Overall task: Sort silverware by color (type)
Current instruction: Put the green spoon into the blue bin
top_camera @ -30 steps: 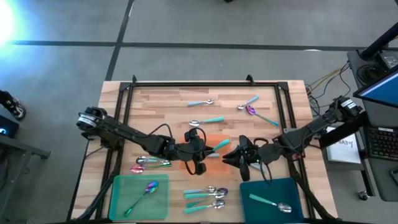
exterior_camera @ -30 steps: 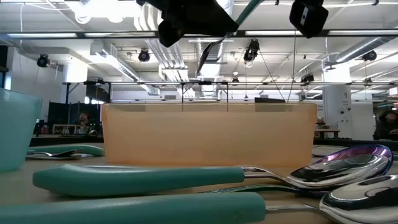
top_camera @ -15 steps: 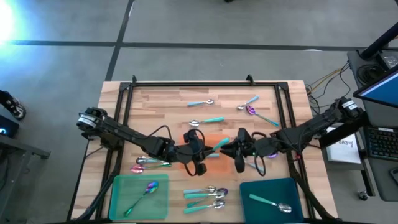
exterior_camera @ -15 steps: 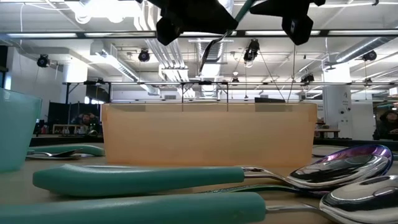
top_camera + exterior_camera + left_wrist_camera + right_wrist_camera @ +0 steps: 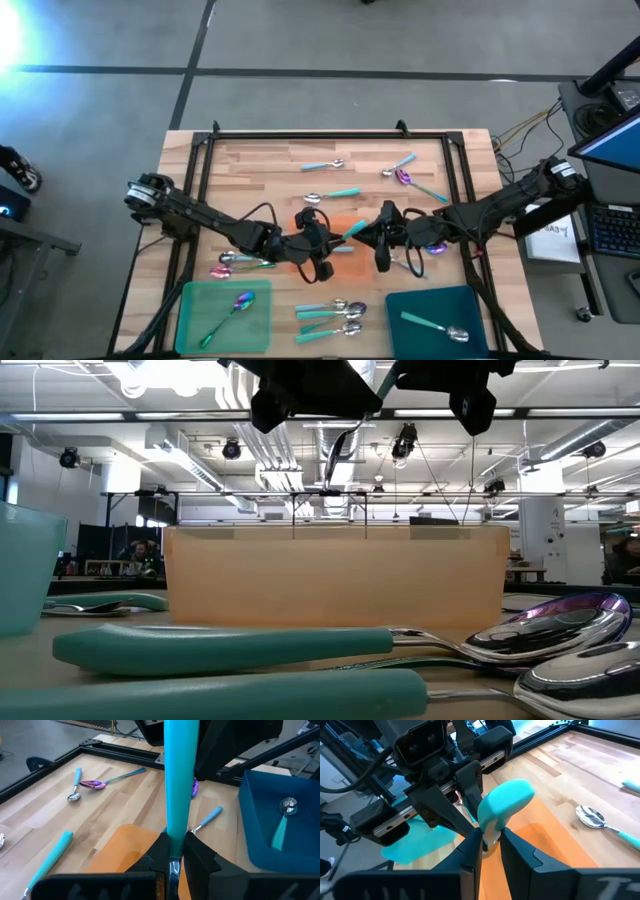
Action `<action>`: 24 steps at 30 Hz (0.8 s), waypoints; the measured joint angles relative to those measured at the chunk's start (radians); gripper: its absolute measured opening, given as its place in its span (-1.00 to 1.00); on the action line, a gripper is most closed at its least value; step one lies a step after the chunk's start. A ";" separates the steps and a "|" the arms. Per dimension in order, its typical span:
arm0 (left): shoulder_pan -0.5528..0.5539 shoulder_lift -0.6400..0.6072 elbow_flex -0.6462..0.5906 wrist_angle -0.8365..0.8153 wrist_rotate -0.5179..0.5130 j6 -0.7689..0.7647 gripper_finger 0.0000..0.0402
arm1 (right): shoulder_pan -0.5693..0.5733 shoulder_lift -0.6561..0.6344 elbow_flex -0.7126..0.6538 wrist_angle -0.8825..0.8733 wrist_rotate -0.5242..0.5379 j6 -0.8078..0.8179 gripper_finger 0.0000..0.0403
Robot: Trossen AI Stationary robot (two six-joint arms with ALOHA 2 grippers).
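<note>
One spoon with a teal handle [image 5: 352, 230] hangs in the air over the orange tray [image 5: 340, 252], between both grippers. My left gripper [image 5: 328, 243] reaches in from the table's left and is shut on the spoon. My right gripper [image 5: 379, 238] reaches in from the right and is not yet shut on the same handle [image 5: 509, 800]. In the low view the spoon's thin metal end [image 5: 335, 452] slants down below the grippers. The spoon's bowl is hidden behind my left fingers in the left wrist view. My left gripper [image 5: 174, 844] pinches the spoon between its two fingers at the lower end of the teal handle [image 5: 175, 832], just above the silver neck. It comes in from the table's left, and the handle runs on forward past the fingertips. The spoon is lifted clear above the orange tray. My right gripper [image 5: 490, 845], still part open, has the teal handle near its rounded free end [image 5: 491, 831] between its two fingers. It comes in from the table's right, opposite my left gripper. The free end sticks out past the fingertips.
A green tray [image 5: 200, 300] holds an iridescent spoon. A dark teal tray [image 5: 470, 305] holds a teal-handled spoon. Loose spoons lie near the front edge [image 5: 335, 316], at the left [image 5: 240, 262], toward the far side [image 5: 322, 165] [image 5: 335, 194] [image 5: 405, 172], and under my right arm [image 5: 432, 247].
My right gripper has moved toward the table's far side, from beside the dark teal tray's far edge up to the free end of the spoon's handle. My left gripper and the spoon have stayed in place above the orange tray.
</note>
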State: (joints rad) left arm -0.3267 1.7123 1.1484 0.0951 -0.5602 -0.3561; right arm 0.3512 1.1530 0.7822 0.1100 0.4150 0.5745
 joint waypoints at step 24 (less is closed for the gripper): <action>0.000 0.000 0.000 0.045 0.000 0.031 -0.92 | -0.040 0.002 0.000 0.079 0.025 -0.088 -0.39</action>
State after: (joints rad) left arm -0.3271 1.7123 1.1488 0.1398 -0.5606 -0.3250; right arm 0.3115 1.1549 0.7822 0.1892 0.4397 0.4870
